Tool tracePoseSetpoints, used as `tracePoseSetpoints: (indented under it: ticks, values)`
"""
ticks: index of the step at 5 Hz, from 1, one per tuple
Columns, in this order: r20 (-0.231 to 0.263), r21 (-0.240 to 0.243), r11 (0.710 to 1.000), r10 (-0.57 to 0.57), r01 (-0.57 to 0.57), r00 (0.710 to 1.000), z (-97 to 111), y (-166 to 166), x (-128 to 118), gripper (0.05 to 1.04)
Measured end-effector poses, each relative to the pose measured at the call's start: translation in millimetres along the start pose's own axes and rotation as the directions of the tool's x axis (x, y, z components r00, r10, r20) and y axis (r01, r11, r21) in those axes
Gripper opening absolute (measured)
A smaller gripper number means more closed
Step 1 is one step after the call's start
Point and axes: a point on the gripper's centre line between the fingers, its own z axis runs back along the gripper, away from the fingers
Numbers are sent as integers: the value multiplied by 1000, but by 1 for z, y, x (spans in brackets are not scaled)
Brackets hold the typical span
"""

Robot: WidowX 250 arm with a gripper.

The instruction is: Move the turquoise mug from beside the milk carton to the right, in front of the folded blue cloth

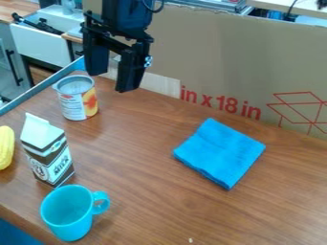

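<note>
Though apart, two jaws near one can [78,104].

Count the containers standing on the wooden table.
3: a can at the upper left of the picture, a gable-topped carton nearer the camera, and a turquoise mug nearest, at the lower left. None seems hidden.
</note>
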Motion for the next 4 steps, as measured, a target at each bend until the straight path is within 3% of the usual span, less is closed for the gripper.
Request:
tracePoseSetpoints:
  ticks: [1,2,3,4]
  values:
    - [-26,-8,1000,-1,1,1000,-9,-1,-1,1000]
    - [15,-2,999,42,-42,999,-18,-12,-39,1000]
    - [50,27,999,41,-42,998,-22,-24,-66,1000]
    - [59,28,999,33,-35,998,-40,-31,-84,1000]
